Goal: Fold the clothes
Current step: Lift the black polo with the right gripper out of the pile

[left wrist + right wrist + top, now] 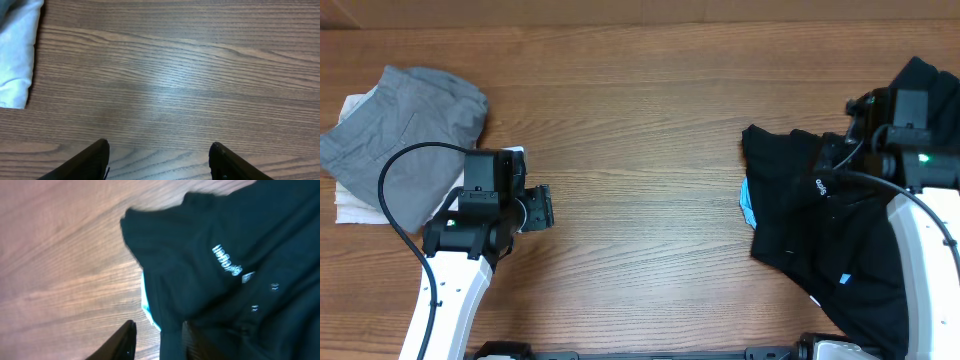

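A black short-sleeved shirt with small white lettering lies crumpled at the right of the table; it also shows in the right wrist view. A light blue garment peeks out under its left edge. My right gripper is over the shirt's upper part. Its fingers are partly apart, with nothing between them and the shirt on the table below. My left gripper is open and empty over bare wood.
A grey garment lies on a white one at the far left, beside the left arm; the white cloth shows in the left wrist view. More black fabric lies at the top right corner.
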`<state>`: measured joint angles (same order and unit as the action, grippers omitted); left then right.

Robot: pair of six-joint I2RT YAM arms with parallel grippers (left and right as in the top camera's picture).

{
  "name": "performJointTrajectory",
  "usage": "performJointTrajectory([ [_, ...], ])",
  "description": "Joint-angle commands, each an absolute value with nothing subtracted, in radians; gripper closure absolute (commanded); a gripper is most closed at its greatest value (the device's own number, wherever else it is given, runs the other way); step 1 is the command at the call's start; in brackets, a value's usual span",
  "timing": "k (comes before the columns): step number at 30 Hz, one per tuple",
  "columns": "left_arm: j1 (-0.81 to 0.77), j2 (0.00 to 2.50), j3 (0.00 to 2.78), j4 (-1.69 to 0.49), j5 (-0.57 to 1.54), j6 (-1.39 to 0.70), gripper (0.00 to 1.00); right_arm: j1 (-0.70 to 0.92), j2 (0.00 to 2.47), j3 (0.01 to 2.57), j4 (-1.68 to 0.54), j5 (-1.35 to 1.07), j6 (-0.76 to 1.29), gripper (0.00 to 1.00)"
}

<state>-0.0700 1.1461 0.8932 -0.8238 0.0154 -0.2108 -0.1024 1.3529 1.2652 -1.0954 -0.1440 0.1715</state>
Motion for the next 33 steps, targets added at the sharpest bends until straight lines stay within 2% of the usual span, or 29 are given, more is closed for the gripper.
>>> performJointTrajectory([
  [1, -0.066, 1.15, 0.919, -0.826, 0.019, -0.214, 0.32, -0.052, 1.369, 1.144, -1.058, -0.215, 0.122, 0.59],
  [4, -0.066, 1.15, 0.919, -0.826, 0.019, -0.214, 0.31, 0.002, 1.401, 1.052, -0.985, -0.21, 0.126, 0.5],
  [9, -0.066, 1.15, 0.919, -0.826, 0.019, -0.214, 0.31, 0.081, 1.508, 0.929, -0.838, -0.196, 0.13, 0.5],
  [15, -0.066, 1.15, 0.919, -0.826, 0.019, -0.214, 0.3, 0.117, 1.65, 0.897, -0.749, 0.001, 0.291, 0.53],
  [26, -0.066, 1.15, 0.919, -0.826, 0.019, -0.214, 0.3, 0.117, 1.662, 0.899, -0.715, -0.001, 0.297, 0.71],
  [33, -0.066, 1.15, 0.919, -0.826, 0.019, -0.214, 0.3, 0.117, 1.661, 0.921, -0.714, -0.001, 0.297, 0.7],
])
